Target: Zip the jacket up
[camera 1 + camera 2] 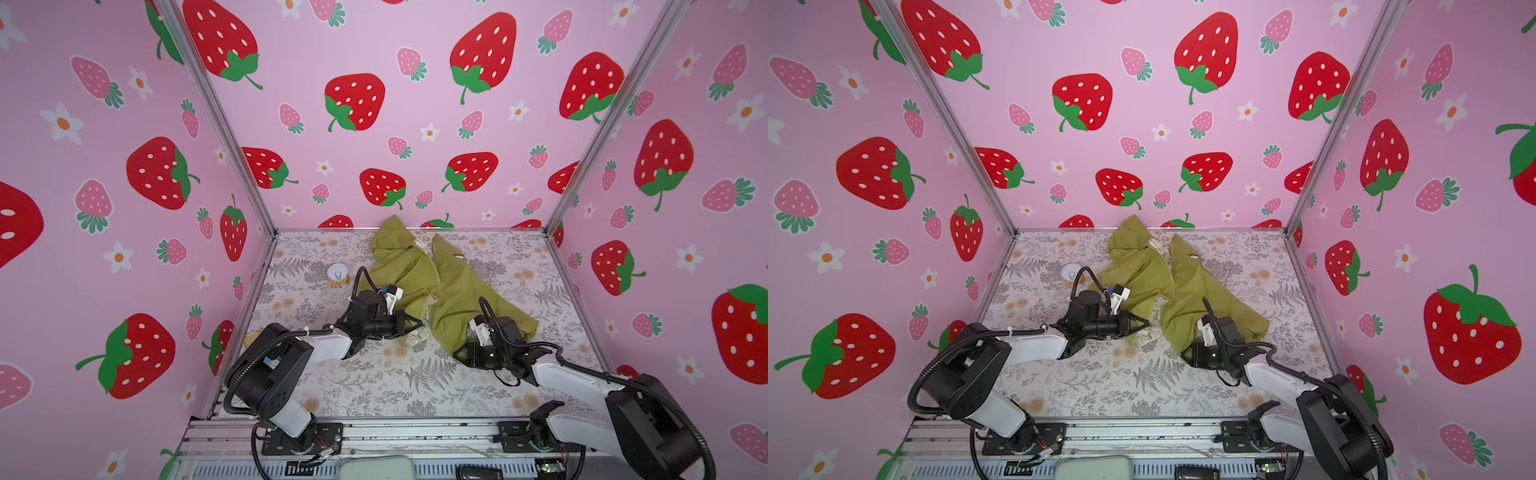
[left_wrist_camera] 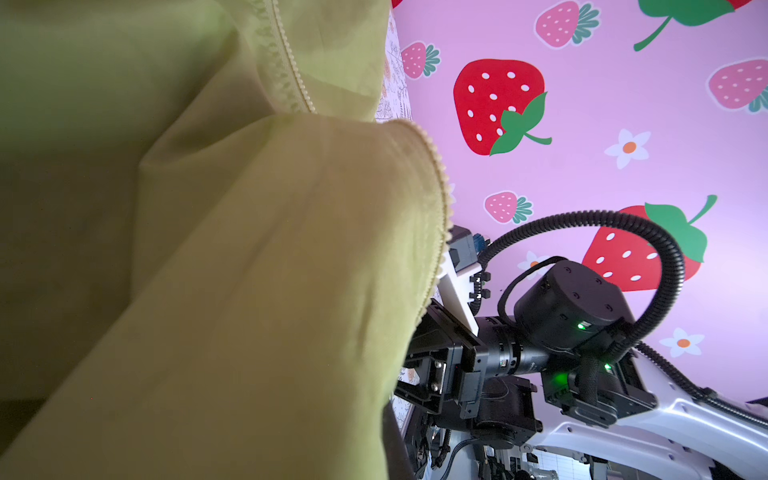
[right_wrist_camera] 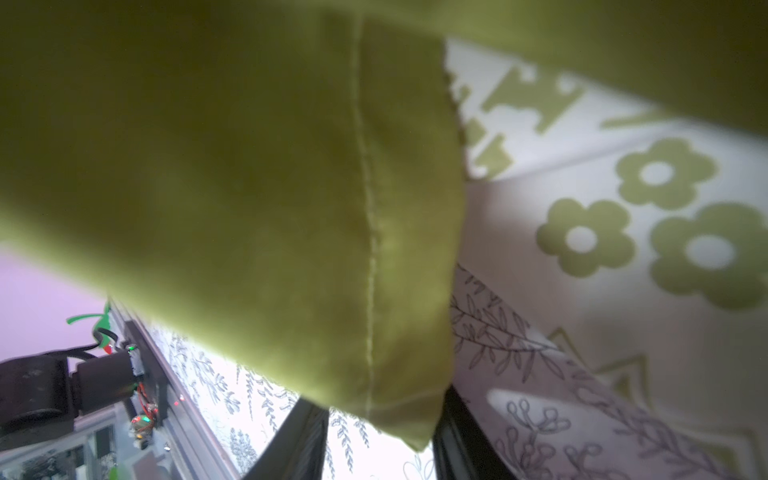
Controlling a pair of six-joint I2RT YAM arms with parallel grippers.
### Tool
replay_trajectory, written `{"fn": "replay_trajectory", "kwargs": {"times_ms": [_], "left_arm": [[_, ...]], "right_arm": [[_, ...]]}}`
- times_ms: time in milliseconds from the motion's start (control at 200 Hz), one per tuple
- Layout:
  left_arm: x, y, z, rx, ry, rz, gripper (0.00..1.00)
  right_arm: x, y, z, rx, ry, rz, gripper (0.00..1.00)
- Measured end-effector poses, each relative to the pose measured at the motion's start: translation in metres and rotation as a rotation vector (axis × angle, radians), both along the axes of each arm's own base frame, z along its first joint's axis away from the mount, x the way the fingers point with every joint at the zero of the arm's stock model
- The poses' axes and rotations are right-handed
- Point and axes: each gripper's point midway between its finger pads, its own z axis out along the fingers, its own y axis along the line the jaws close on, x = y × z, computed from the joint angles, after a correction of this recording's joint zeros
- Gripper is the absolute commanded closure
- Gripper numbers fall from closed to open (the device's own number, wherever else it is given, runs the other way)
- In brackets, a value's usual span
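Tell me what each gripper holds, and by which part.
Left gripper: shut, seemingly on the jacket at its lower zipper edge. Right gripper: jaws apart around a hem corner, clamping nothing.

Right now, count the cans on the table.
1. The can stands on the table, left of the jacket. More could lie hidden under the jacket.

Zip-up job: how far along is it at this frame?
Done: nothing zipped; the jacket lies open, front edges apart with lining showing. In hand: the left gripper is shut on one panel's hem; the right gripper stands open around the other's hem corner. Left: mating the zipper ends and zipping up.
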Motion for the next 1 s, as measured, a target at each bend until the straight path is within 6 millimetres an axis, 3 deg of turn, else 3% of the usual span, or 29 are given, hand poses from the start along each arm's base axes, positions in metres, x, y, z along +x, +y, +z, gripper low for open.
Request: {"fn": "replay_trajectory", "kwargs": {"times_ms": [315,765,1000], "left_arm": [[0.0,0.0,0.0,0.0,0.0,0.0,1.0],[-0.0001,0.0,0.0,0.0,0.0,0.0,1.0],[-0.0001,0.0,0.0,0.0,0.0,-0.001,1.0]], "right_arm": [[-0.0048,0.0006,-0.0052,-0.018,-0.002,0.059,0.77],[-0.0064,0.0016,-0.008,-0.027,-0.002,0.09,0.82],[-0.0077,0.0024,-0.0082,-0.023,0.0,0.1,0.93]]}}
